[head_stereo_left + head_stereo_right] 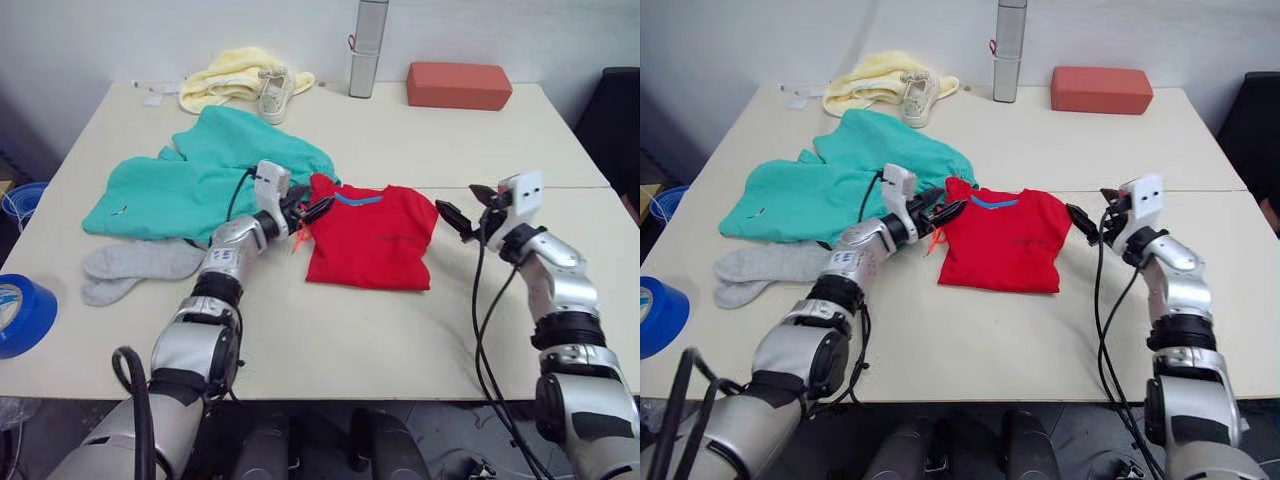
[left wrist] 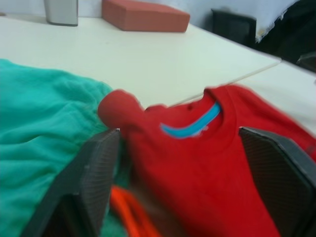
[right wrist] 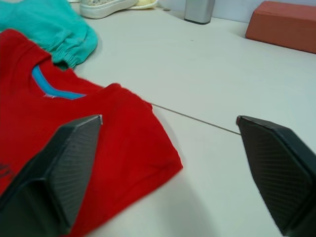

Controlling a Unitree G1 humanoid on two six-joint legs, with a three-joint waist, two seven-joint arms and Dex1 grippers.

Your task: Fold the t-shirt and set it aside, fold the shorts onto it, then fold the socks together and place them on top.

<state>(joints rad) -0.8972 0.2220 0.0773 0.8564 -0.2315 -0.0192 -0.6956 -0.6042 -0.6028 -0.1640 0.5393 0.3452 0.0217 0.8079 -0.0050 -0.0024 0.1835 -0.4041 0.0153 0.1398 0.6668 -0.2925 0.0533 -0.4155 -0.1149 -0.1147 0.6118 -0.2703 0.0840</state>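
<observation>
At the left edge of the t-shirt (image 1: 372, 238), the left hand (image 1: 308, 213) sits with its two black fingers spread apart, released, straddling the shirt's left shoulder by the blue neck label, with an orange-pink drawstring (image 2: 129, 212) showing just under them. Across the shirt, the right hand (image 1: 462, 218) hovers just off its right edge, fingers likewise wide apart and grasping nothing. Between the two hands the red shirt lies folded into a compact rectangle near the middle of the surface (image 1: 420, 330). Touching its left side, the teal shorts (image 1: 200, 175) lie spread out and rumpled, reaching toward the far left. Near the front left, the grey socks (image 1: 135, 268) lie side by side beside the shorts. Along the far edge stand a pale yellow cloth (image 1: 235, 77), a small off-white shoe (image 1: 275, 95), a silver cylinder (image 1: 368, 48) and a red-brown block (image 1: 459, 85). A blue tape roll (image 1: 22, 313) sits at the left border.
</observation>
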